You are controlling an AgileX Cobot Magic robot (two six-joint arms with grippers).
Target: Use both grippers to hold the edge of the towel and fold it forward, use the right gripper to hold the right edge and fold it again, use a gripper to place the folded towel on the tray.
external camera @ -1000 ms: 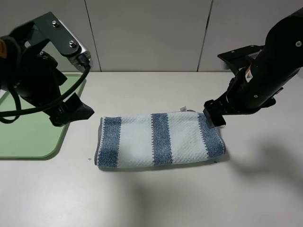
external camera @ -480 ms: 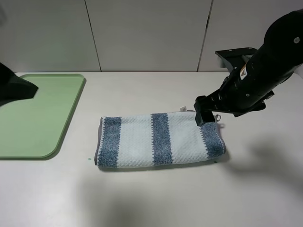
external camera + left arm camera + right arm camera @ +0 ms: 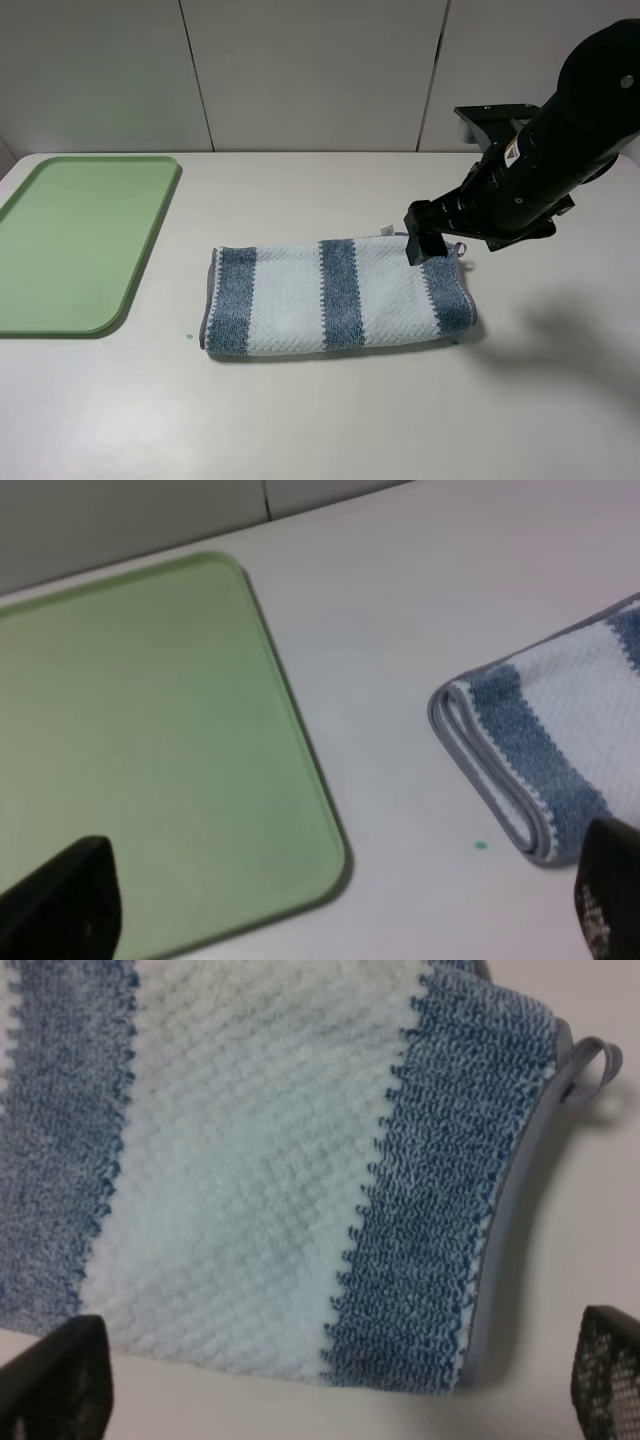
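The towel [image 3: 340, 297] is terry cloth, rough and looped, fully matt; its hem [image 3: 510, 1250] is a smoother grey woven tape. The tray [image 3: 70, 240] at the left of the frame is smooth green plastic with a soft sheen. The table [image 3: 320, 420] looks smooth and matt. The right gripper [image 3: 424, 246] is matt black, and its fingers [image 3: 610, 1370] have a fine grid texture.

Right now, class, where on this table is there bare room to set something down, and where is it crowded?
Bare: the whole tray; the table strip between tray and towel; the wide stretch in front of the towel; the band behind it. Crowded: the towel's right end, where the right gripper hovers.
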